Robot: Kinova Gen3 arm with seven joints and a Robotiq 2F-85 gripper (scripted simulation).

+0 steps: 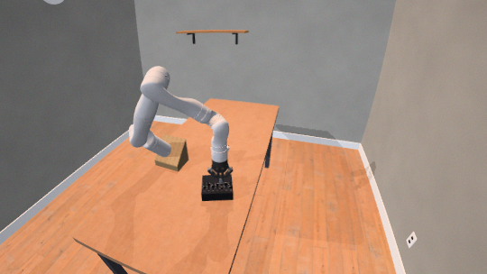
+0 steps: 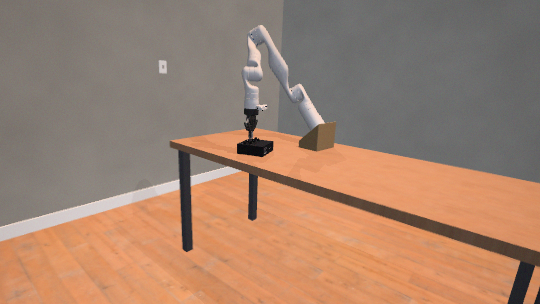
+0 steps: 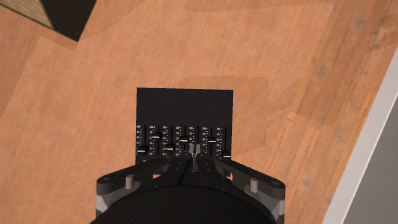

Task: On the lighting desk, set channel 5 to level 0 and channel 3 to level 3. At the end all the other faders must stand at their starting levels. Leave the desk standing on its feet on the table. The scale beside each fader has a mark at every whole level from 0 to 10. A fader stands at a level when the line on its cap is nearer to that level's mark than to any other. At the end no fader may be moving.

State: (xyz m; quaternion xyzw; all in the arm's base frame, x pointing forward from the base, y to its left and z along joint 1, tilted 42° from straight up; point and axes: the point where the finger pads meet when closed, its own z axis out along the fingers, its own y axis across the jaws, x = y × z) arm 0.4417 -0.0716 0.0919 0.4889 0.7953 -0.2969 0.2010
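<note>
Black, boxy fader console (image 3: 184,110) sits low-centre on the wooden desk (image 3: 100,75). Fingers pressed together, pinching nothing, hover just above its caps, slots running up-frame from them.

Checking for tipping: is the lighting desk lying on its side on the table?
No: in the exterior view the lighting desk sits flat on the table, fader panel facing up beneath the end effector.

Matt black desk (image 3: 184,107), wood-grain table (image 3: 90,100)
</note>
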